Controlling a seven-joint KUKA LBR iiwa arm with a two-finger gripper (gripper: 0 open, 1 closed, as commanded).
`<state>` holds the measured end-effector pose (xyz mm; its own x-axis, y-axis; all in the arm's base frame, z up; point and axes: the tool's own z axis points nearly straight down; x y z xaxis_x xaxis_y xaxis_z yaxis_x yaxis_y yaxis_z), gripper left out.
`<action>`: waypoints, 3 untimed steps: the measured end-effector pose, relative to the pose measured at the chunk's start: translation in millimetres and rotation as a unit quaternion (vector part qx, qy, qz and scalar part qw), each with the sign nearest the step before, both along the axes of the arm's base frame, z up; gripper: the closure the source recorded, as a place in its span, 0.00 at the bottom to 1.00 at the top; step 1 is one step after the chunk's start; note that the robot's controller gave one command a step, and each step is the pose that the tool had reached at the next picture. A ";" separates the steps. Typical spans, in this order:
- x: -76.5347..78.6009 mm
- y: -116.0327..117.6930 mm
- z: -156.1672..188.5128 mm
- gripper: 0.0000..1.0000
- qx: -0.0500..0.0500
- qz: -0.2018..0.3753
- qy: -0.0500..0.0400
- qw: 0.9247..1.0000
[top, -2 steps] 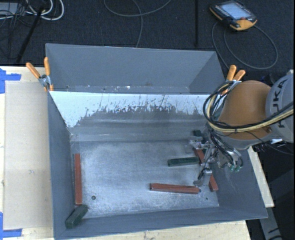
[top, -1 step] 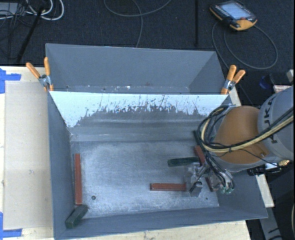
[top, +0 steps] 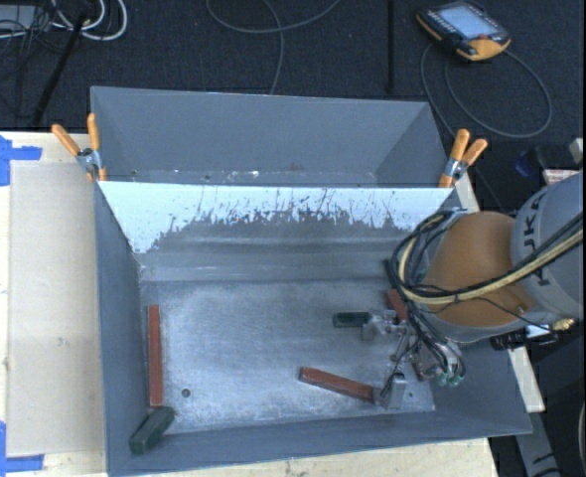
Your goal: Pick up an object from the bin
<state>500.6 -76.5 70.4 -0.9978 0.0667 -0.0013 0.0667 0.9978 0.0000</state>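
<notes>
View: camera view, looking down into the bin from above and a little to one side.
Bin [top: 253, 351]: grey metal, sloped walls, flat floor with pale scuffing; a white, scraped band runs along the lower part of the far wall.
Arm [top: 563, 251]: enters from the right, over the bin's right wall.
Cover [top: 477, 266]: orange, rounded, on the wrist, above the right part of the floor.
Cables [top: 417, 258]: black and yellow, looped round the left side of the cover.
Jaws: down low at the right front of the floor, below the cover; whether wide, narrow or holding cannot be told.
Bar [top: 333, 383]: red-brown, flat, slim; lies on the floor at right front, slanting down toward the right, its right end at the tip of the jaws. Whether it sits between them cannot be told.
Dark piece [top: 351, 319]: small, blackish, oblong; on the floor just left of the wrist, apart from the bar and farther back.
Strip [top: 154, 356]: red-brown, long, narrow; lies along the foot of the left wall, well apart from the jaws.
Block [top: 151, 430]: dark green-black, stubby; in the front left corner, just below the strip's near end.
Speck [top: 186, 395]: tiny, dark, on the floor near the strip's near end.
</notes>
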 end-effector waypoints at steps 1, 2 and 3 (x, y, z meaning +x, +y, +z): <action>0.0 0.1 0.0 0.00 0.000 0.000 0.000 1.000; -6.9 14.7 -0.4 0.00 -0.001 -0.044 0.001 0.999; -12.0 81.8 0.8 1.00 -0.001 0.064 0.003 0.998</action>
<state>488.6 5.3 71.2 -0.9981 -0.0621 0.0043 -0.0621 0.9981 -0.0013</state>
